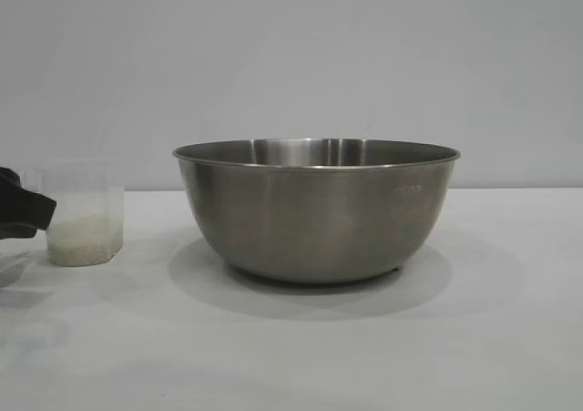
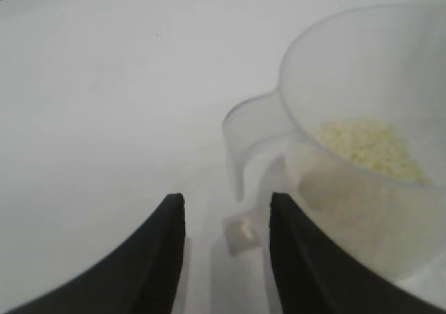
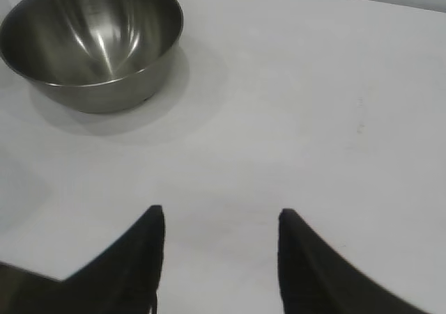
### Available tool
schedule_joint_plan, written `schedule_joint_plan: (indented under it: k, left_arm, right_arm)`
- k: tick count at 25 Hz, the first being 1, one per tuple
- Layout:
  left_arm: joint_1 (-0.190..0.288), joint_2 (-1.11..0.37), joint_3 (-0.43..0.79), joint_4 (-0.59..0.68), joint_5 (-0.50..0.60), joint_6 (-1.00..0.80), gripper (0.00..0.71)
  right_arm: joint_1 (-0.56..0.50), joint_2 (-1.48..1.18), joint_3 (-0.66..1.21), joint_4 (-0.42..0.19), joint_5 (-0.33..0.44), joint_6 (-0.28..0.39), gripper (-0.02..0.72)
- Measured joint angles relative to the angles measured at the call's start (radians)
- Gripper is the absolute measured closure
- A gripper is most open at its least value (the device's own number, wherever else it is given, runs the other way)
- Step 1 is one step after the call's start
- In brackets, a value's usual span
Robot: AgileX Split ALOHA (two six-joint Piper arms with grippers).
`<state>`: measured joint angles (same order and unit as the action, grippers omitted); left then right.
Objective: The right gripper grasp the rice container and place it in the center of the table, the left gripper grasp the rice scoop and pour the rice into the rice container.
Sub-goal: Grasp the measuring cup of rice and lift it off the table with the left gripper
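Exterior view: the rice container (image 1: 316,209), a big brushed-steel mixing bowl, sits upright in the middle of the white table (image 1: 510,338), casting a soft shadow around its base. Out toward the table's left edge stands the rice scoop (image 1: 84,213), a clear plastic measuring cup, upright, with a pale layer of rice (image 1: 80,247) settled in its bottom. The left gripper (image 1: 27,212) pokes in from the left border, its black tip right up against the cup's side; from here, contact can't be confirmed. Scoop and bowl are well apart.

Left wrist view: here's the close look. The left gripper (image 2: 226,213) has its two black fingers (image 2: 164,258) spread, and the scoop's small side handle (image 2: 244,154) lies in the gap between them, not pinched. The cup's open mouth shows the rice (image 2: 369,145) heaped inside. The scoop (image 2: 362,119) stands on the table (image 2: 104,84).

Right wrist view: the right gripper (image 3: 219,220) hangs over bare table (image 3: 313,84), fingers wide apart, holding nothing. The rice container (image 3: 94,42) sits well away from it, upright, its shiny interior showing no grains.
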<state>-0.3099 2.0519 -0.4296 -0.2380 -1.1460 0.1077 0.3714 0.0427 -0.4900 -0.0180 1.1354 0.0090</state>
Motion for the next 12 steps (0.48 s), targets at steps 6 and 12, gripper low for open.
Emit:
schedule_joint_plan:
  k: [6,12]
  left_arm:
    - [0.0,0.002,-0.033,-0.004,0.0,0.0,0.464]
    - [0.0,0.002,-0.042,0.0,0.0,0.0,0.666]
  right_arm:
    - [0.0,0.0,0.0,0.0,0.0,0.0,0.352]
    - [0.0,0.0,0.0,0.0,0.0,0.0,0.352]
